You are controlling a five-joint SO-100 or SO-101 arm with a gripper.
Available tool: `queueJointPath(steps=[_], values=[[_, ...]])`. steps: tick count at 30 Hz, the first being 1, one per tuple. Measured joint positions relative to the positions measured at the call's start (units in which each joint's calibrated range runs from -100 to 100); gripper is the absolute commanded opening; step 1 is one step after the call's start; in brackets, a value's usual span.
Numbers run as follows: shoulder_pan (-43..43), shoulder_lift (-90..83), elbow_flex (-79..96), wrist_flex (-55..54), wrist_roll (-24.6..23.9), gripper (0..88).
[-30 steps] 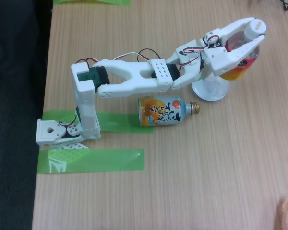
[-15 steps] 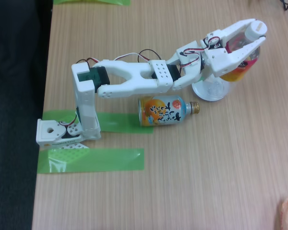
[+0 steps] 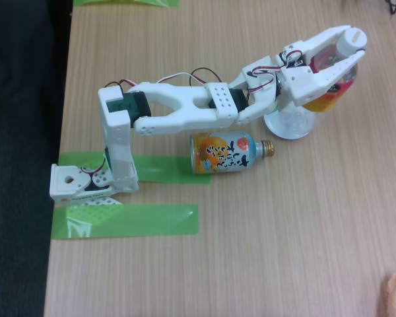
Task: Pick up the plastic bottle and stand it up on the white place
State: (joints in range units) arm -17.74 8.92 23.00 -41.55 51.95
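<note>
Two bottles here: your plastic bottle [image 3: 335, 72] is clamped in the claw [image 3: 352, 47], held up near the white place [image 3: 288, 125] at far right, and a shorter orange one [image 3: 226, 152] lies nearby. Two green tape strips [image 3: 125, 220] by the base. Wooden surface [image 3: 264, 251] has open room near you; its edge drops off left.

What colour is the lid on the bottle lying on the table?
Gold. The lying bottle has a gold cap, seen in the fixed view.
</note>
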Motion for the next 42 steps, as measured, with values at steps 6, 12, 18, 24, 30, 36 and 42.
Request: queueJointPath(steps=[6, 12, 18, 24, 30, 36, 42], values=[[-1.12, 1.85, 0.0, -0.08, -1.0, 7.0], [-2.17, 2.27, 0.0, -0.08, -1.26, 7.0], [-2.17, 2.27, 0.0, -0.08, -1.26, 7.0], [-2.47, 2.36, 0.0, -2.72, -1.26, 7.1], [-2.39, 4.21, 0.54, -7.73, -1.26, 7.1], [-2.32, 5.3, 0.54, -9.35, -1.26, 7.1], [-2.24, 5.98, 0.54, -9.35, -1.26, 7.0]])
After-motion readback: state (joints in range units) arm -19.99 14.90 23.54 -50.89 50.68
